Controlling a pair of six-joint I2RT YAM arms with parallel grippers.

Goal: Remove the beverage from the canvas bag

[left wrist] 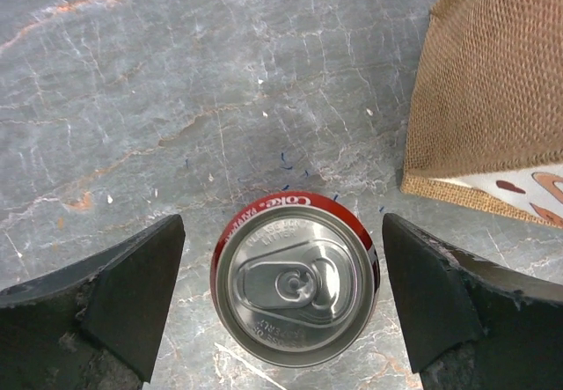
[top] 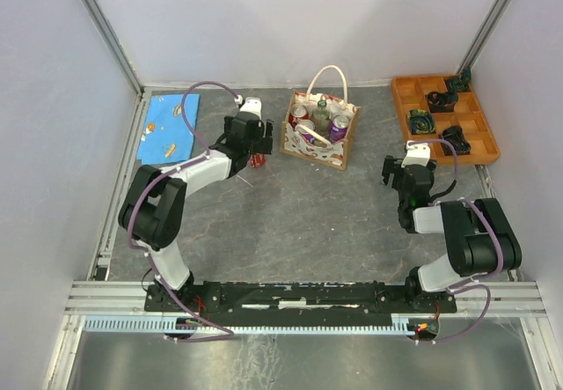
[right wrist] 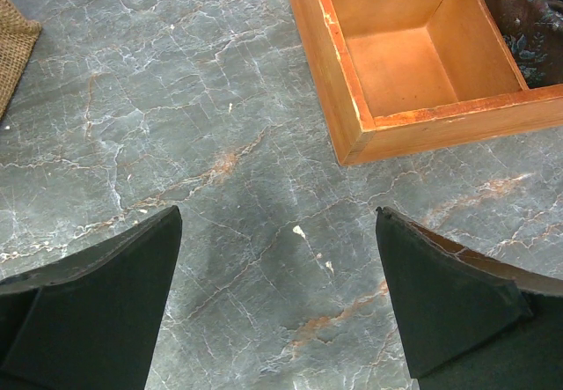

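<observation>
Left tool [left wrist: 281,262] wide open, nothing gripped; upright can [left wrist: 295,289] between fingers on surface [left wrist: 176,99], gaps both sides. Bag [left wrist: 493,82] ahead-right. Right tool [right wrist: 280,262] open, empty.

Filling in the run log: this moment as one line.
left gripper open around red can on table | right gripper open, empty | canvas bag holds drinks

Left gripper [top: 254,150] hovers over can [top: 257,160] beside canvas bag [top: 322,150].

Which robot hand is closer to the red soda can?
Left. The left gripper hangs over the red can, open jaws either side, not touching. The right gripper is far off, by the orange tray.
</observation>
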